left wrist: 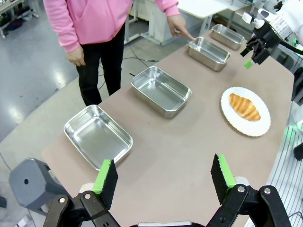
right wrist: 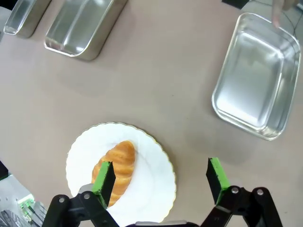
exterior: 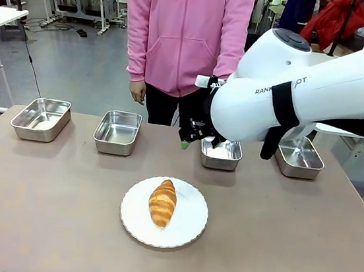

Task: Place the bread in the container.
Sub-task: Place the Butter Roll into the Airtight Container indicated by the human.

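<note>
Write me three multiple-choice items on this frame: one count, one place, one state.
1. How many steel pans stand on the table? A two, B three, C four.
2. Where does the croissant lie? A in a pan, B on the white plate, C on the bare table.
3. How is the right gripper? A open and empty, B shut on the croissant, C shut on a pan rim.
Answers: 1 C, the front view shows four in a row; 2 B, it rests in the middle of the plate; 3 A, its green pads stand wide apart, gripping nothing.
</note>
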Controlling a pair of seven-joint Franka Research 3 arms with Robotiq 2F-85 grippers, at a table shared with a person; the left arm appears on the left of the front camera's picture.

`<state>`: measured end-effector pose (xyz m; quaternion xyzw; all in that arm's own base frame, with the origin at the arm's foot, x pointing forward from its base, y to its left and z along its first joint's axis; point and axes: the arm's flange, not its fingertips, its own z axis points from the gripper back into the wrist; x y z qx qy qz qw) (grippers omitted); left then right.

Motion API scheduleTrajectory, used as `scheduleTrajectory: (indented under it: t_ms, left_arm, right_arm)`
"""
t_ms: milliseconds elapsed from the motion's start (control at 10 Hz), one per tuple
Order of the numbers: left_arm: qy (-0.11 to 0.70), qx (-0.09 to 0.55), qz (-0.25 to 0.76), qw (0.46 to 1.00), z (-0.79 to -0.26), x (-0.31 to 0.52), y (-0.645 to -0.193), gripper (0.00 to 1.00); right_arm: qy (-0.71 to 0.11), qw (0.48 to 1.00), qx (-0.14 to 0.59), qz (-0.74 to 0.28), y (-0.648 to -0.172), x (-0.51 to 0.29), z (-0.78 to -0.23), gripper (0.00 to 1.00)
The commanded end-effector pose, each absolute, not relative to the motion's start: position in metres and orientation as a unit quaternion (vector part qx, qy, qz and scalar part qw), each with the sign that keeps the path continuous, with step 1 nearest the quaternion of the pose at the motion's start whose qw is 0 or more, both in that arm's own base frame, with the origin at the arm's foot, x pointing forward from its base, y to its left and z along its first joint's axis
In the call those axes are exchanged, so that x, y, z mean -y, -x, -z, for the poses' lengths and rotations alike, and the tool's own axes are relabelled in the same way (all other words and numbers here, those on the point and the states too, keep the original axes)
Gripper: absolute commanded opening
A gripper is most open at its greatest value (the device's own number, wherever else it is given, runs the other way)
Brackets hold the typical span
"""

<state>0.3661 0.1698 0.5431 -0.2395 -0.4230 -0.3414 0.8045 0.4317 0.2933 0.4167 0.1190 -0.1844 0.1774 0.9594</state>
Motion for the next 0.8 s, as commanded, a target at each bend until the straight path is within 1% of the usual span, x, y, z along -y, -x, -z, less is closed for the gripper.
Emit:
scheduleTrajectory:
  t_ms: [0,100,200,600,700]
  left_arm:
    - [0.242,0.428,0.343,0.800,-0.544,-0.168,-0.365,1.00]
    - [0.242,0.428,0.343,0.800,-0.544,-0.168,-0.365,1.00]
    - [0.242,0.428,0.343,0.800,-0.544,-0.168,-0.365,1.00]
    - [0.242,0.428,0.343,0.800,-0.544,-0.168,-0.365,1.00]
    - [0.242,0.428,0.343,0.800,-0.544,-0.168,-0.365,1.00]
  right_arm:
    - [-0.109,0.956,0.202,-0.182,-0.429,-0.285,-0.413,1.00]
    - [-0.109,0.956,0.202,-0.182,-0.429,-0.285,-0.413,1.00]
    - [-0.117,0.959,0.187,-0.176,-0.433,-0.289,-0.415,1.00]
    - [-0.107,0.985,0.120,-0.064,-0.406,-0.360,-0.404,1.00]
    - [-0.099,0.987,0.112,-0.050,-0.401,-0.373,-0.399,1.00]
